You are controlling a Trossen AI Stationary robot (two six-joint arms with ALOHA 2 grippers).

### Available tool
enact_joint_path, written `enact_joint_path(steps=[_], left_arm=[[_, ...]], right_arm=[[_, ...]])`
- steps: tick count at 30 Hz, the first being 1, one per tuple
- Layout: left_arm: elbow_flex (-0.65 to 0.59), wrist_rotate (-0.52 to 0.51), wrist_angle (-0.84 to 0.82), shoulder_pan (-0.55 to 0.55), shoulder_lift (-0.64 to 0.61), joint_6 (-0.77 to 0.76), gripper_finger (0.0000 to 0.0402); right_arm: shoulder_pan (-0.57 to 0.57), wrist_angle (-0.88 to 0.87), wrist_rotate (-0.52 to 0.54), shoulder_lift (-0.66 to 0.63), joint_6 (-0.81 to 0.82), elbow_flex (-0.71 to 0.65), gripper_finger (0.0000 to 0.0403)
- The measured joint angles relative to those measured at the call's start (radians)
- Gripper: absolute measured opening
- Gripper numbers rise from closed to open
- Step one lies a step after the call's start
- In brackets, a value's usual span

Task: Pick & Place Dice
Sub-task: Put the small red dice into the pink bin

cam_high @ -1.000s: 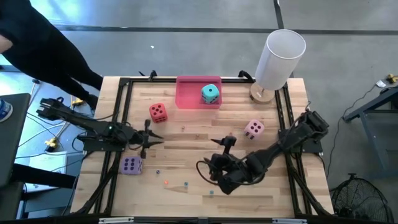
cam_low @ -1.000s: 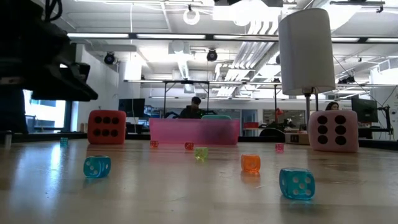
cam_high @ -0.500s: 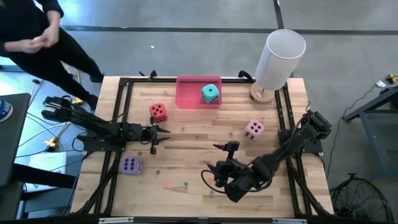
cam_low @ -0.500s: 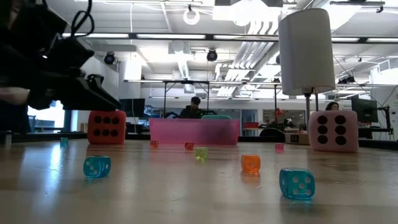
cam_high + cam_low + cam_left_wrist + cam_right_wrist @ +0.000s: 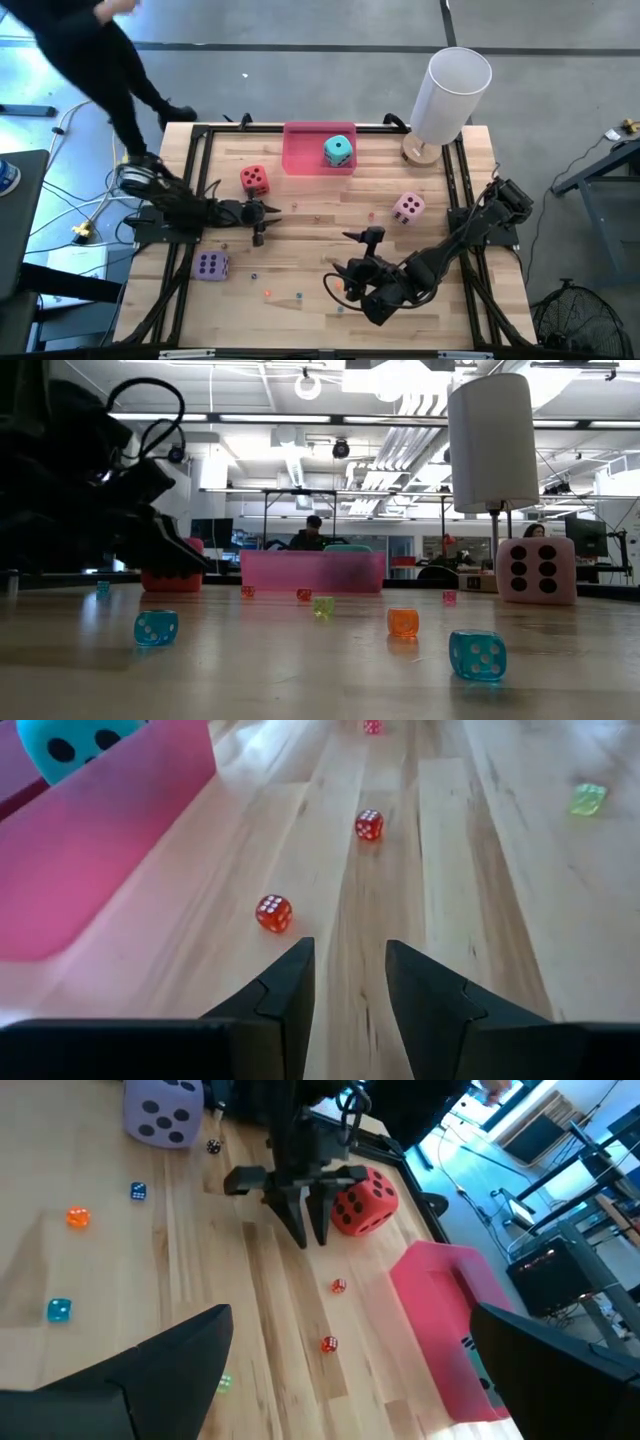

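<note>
At the far left, off the table's [image 5: 440, 305] back corner, a person [image 5: 90, 50] in dark clothes stands. My left gripper [image 5: 350, 948] reaches in from the left edge, low over the wood just in front of the red die [image 5: 254, 180]. Its fingers [image 5: 285, 985] are parted by a narrow gap and nothing sits between them. The purple die [image 5: 211, 265] lies nearer the front, beside that arm.

Ahead of the fingertips, two tiny red dice [image 5: 273, 913] lie on the planks, one close and one farther on, both apart from the gripper. A tiny green die [image 5: 588, 799] lies off to one side. More tiny dice in blue and orange [image 5: 403, 622] are scattered across the front middle of the table.

At the back middle, the tray [image 5: 305, 158] holds the teal die [image 5: 338, 151] in its right end.

My right gripper [image 5: 350, 257] hangs over the front middle, facing the left gripper, jaws spread wide and empty. Right of it, the pink die [image 5: 408, 208] rests on the wood, well apart from both grippers. In the back right corner a white cylinder [image 5: 452, 92] stands upright on a round base.
</note>
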Motion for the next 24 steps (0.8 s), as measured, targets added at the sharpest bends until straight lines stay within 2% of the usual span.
enact_joint_path(steps=[4, 8, 12, 18, 24], left_arm=[[0.047, -0.007, 0.088, 0.021, 0.131, -0.002, 0.0120], [0.081, -0.019, 0.129, 0.052, 0.208, -0.003, 0.0120], [0.085, -0.049, 0.134, 0.072, 0.218, -0.003, 0.0120], [0.086, -0.063, 0.133, 0.099, 0.218, -0.032, 0.0120], [0.085, -0.058, 0.132, 0.080, 0.218, -0.027, 0.0120]], right_arm=[[0.000, 0.000, 0.000, 0.000, 0.013, 0.000, 0.0400], [0.000, 0.001, -0.009, 0.000, 0.033, 0.000, 0.0400], [0.000, 0.000, -0.051, 0.001, 0.033, 0.000, 0.0400], [-0.003, 0.000, -0.050, 0.001, 0.032, 0.000, 0.0400], [-0.003, 0.001, -0.050, 0.001, 0.031, 0.000, 0.0400]])
